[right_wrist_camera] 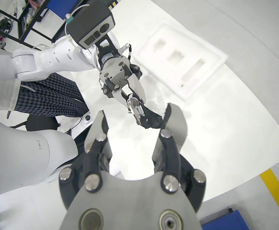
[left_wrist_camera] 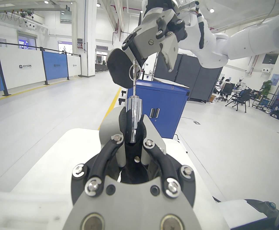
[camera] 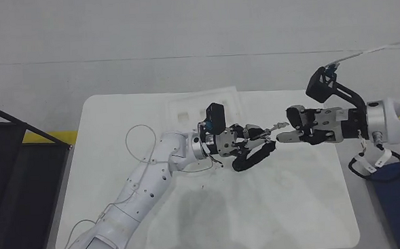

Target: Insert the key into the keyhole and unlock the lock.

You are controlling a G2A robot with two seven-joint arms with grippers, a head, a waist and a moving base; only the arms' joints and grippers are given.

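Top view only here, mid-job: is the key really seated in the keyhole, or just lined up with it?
Observer: Seated. In the left wrist view the key has its shaft in the end of the chrome lock.
Operator: Is the lock gripped on the chrome or the cable?
Observer: On the chrome. The left pincer is shut on it, one finger on either side.
Operator: And my right pincer?
Observer: The right pincer is open. Its wrist view shows the fingers spread wide, not clamped on the key.

One lock (left_wrist_camera: 134, 113), one key (left_wrist_camera: 133, 75), one tray (right_wrist_camera: 189, 43)

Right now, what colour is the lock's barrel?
The lock's barrel is shiny silver; clearest in left wrist view.
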